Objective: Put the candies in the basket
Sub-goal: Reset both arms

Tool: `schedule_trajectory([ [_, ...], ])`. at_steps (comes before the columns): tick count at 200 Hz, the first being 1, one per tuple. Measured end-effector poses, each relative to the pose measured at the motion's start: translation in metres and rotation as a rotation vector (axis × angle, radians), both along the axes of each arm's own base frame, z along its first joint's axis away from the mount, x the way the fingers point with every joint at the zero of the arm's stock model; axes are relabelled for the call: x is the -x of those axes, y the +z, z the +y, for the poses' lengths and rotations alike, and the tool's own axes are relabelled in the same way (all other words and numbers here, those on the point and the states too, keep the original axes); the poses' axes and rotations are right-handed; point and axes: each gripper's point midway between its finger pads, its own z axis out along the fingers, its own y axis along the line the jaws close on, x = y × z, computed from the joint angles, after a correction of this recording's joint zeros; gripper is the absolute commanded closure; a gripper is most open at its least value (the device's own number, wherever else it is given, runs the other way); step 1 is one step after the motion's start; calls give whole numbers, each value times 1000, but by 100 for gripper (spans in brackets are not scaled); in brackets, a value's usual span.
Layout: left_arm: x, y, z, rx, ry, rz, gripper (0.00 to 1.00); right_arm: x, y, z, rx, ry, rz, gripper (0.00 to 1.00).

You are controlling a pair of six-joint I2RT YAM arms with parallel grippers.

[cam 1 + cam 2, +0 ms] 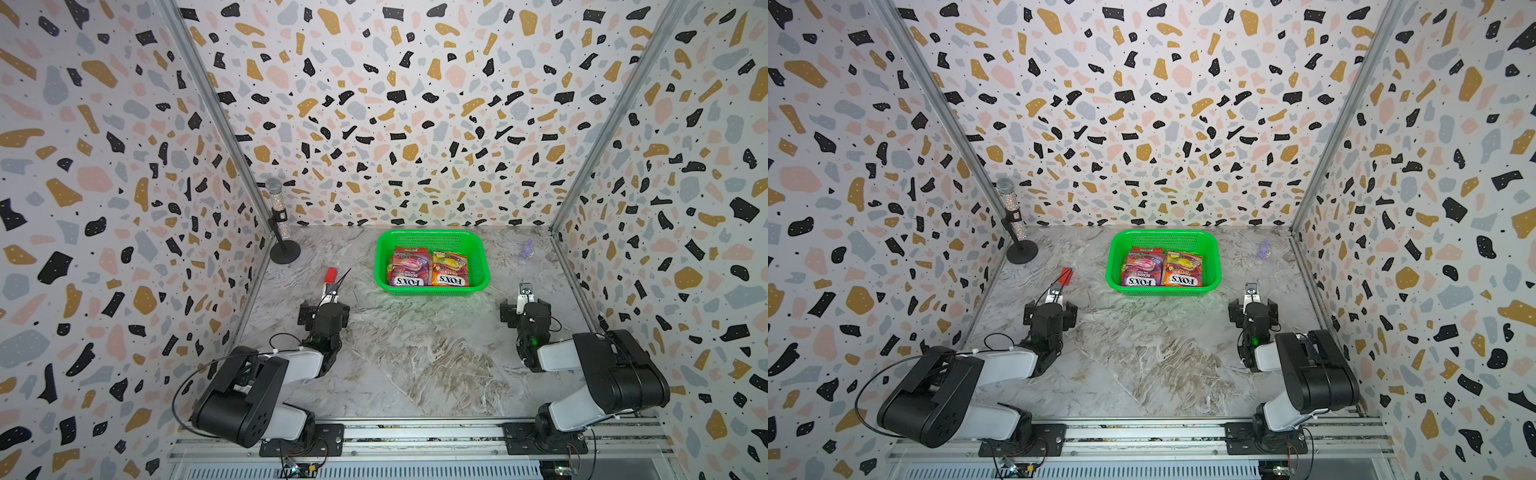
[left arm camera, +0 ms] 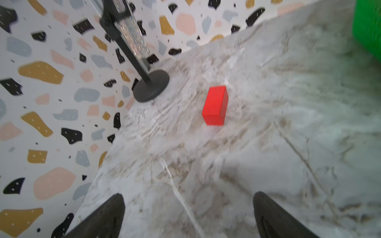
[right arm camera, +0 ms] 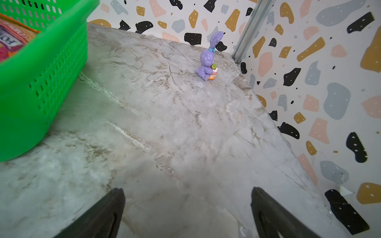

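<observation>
My left gripper (image 2: 188, 193) and right gripper (image 3: 186, 188) stand open, empty. Candies (image 1: 428, 268) lie inside the basket (image 1: 430, 291), far of both, midway between; none visible outside.

Right gripper (image 3: 187, 191) jaws spread wide over table (image 3: 185, 134). Basket (image 3: 51, 68) close by, candy bag (image 3: 12, 37) inside. Purple bunny toy (image 3: 207, 61) upright near the wall (image 3: 321, 86).
</observation>
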Motion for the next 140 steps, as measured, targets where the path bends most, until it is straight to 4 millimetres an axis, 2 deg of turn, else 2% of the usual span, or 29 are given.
schedule_trajectory([
  [17, -1, -5, 26, 79, 56, -34, 0, 0, 0, 0, 0, 0, 0, 0],
  [26, 1, -9, 30, 101, 62, -19, 0, 0, 0, 0, 0, 0, 0, 0],
  [96, -11, 1, 0, 153, -39, -49, 0, 0, 0, 0, 0, 0, -1, 0],
  [140, -10, 1, 0, 151, -37, -45, 0, 0, 0, 0, 0, 0, -1, 0],
])
